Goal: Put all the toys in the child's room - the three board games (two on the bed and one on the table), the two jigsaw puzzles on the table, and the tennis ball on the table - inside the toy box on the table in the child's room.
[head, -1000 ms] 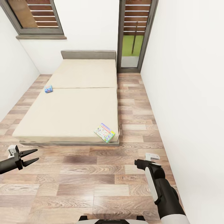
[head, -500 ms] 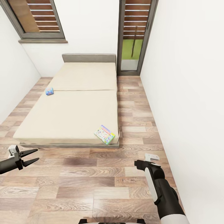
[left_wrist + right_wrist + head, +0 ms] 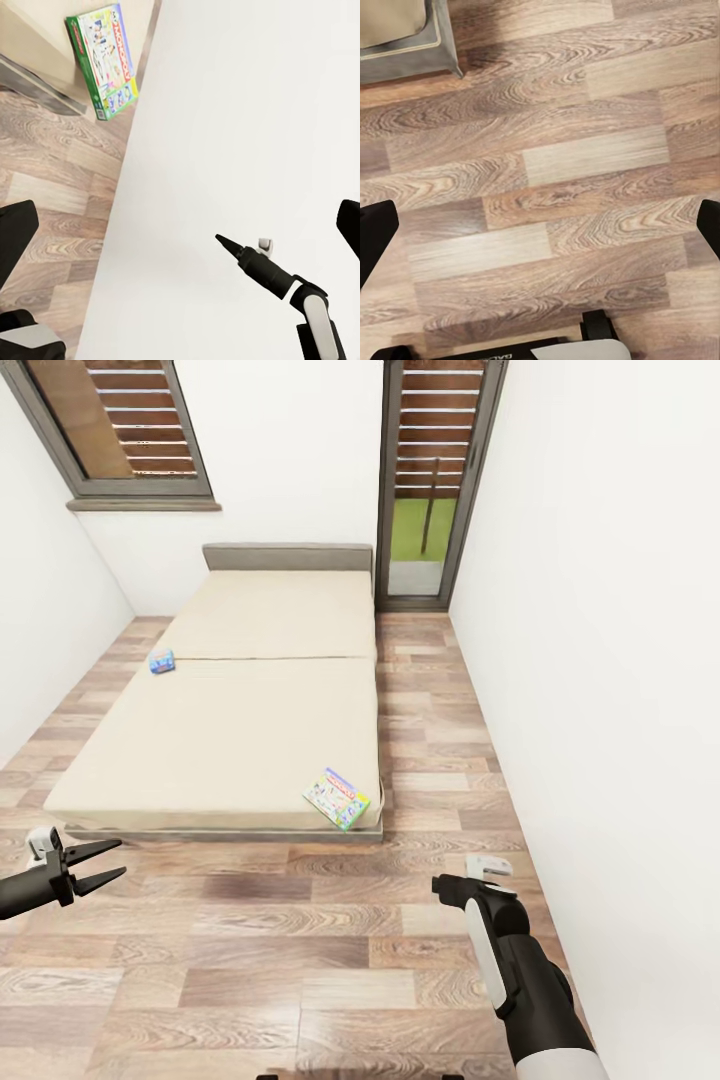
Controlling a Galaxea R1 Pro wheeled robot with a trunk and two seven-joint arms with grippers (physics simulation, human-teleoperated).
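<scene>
Down at the lower left of my head view, my left gripper (image 3: 108, 862) hangs over the wood-plank floor (image 3: 300, 930) with its two black fingers spread apart and nothing between them. Over on the lower right, my right gripper (image 3: 447, 885) is held out above the same planks; in its wrist view the two fingertips (image 3: 376, 240) sit at opposite edges of the picture, so it's wide apart and empty too. Both arms keep the same pose they had a second ago.

What's changed is my view: the whole picture has slid, with the bed (image 3: 240, 700) now sitting a little further from me and lower in frame, and more of the window (image 3: 115, 425) and glass door (image 3: 430, 480) showing. That's the camera, not the objects.

On the bed's near right corner lies the green-and-white board game (image 3: 337, 797), angled, its corner reaching the mattress edge. My left wrist view catches that same box (image 3: 103, 60), with red lettering along its top, which reads "MONOPOLY". Far across, at the left edge of the mattress near the seam, sits the small blue board game (image 3: 161, 661); its printing is just a blur. Both boxes are well apart from each other and from my grippers. White wall (image 3: 600, 660) runs along my right side.
</scene>
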